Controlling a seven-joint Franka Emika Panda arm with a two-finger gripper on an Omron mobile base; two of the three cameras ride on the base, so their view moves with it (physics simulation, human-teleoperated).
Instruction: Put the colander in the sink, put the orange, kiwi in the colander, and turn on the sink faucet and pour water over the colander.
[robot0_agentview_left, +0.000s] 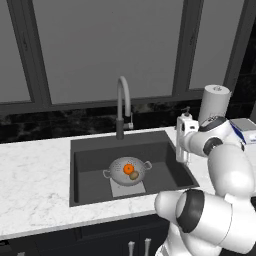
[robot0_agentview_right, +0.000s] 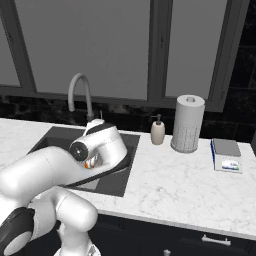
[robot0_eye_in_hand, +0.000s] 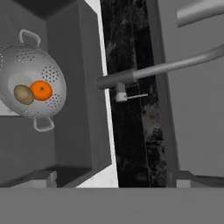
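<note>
The silver colander (robot0_agentview_left: 127, 171) stands upright on the lighter square at the bottom of the dark sink (robot0_agentview_left: 90, 150). Inside it the orange (robot0_agentview_left: 128, 169) and the brown kiwi (robot0_agentview_left: 134, 175) lie side by side, touching. In the hand view the colander (robot0_eye_in_hand: 30, 87) holds the orange (robot0_eye_in_hand: 41, 90) and the kiwi (robot0_eye_in_hand: 23, 94). The sink faucet (robot0_agentview_left: 122, 107) rises behind the basin, and its small side lever (robot0_eye_in_hand: 131, 95) sticks out from the stem. My gripper (robot0_agentview_left: 183, 159) hangs over the sink's right edge, open and holding nothing, well clear of the colander and the faucet (robot0_eye_in_hand: 153, 70).
A white soap dispenser (robot0_agentview_right: 158, 131), a paper towel roll (robot0_agentview_right: 188, 123) and a small flat scale (robot0_agentview_right: 226, 155) stand on the marble counter (robot0_agentview_right: 170, 180) right of the sink. Dark windows and a black backsplash close off the back.
</note>
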